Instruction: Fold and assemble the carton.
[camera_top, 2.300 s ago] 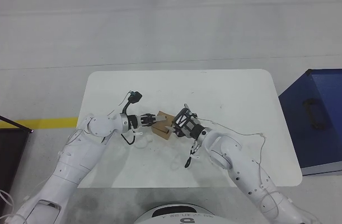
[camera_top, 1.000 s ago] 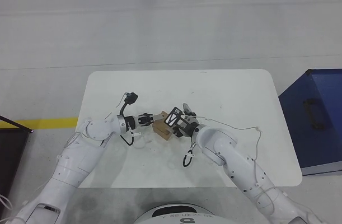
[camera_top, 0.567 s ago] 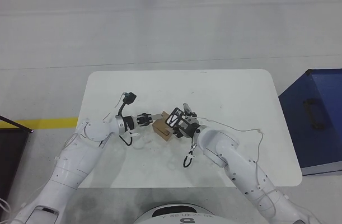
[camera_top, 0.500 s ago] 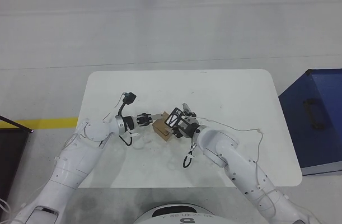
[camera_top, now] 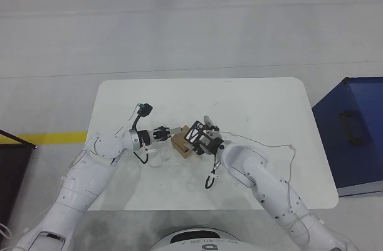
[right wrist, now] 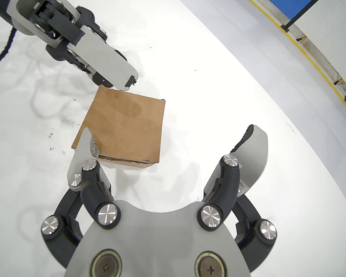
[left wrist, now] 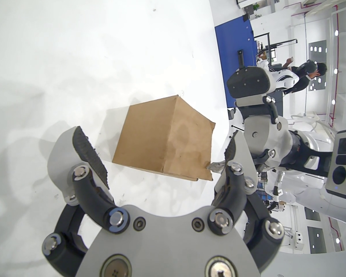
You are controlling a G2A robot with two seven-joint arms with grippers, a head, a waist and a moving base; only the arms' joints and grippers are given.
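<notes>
- The right hand (right wrist: 170,136) is spread wide and grips nothing. One of its fingers rests against the nearest corner of the carton (right wrist: 124,129), and the other stands off to the side over bare table (right wrist: 248,73).
- The carton sits on the table just ahead of that hand and slightly off its centre line, so it lies towards the touching finger rather than between the two.
- It looks like a closed, nearly cubic brown box with no marked long axis. It is turned diagonally to the table's edges, and a ragged seam runs along the upper edge facing the right hand.
- Beyond the carton, the left hand (right wrist: 112,64) comes in from the opposite side, one fingertip at the far upper corner.
- In its own wrist view the left hand (left wrist: 157,157) is also spread and empty, with the carton (left wrist: 167,142) straight ahead, roughly centred between its fingers.
- From above, the carton (camera_top: 183,141) lies between the left hand (camera_top: 168,133) and the right hand (camera_top: 200,137), near the table's middle.
- Both hands are about equally near. My guess is that any next press or pinch must act across the diagonal running from one hand to the other.
</notes>
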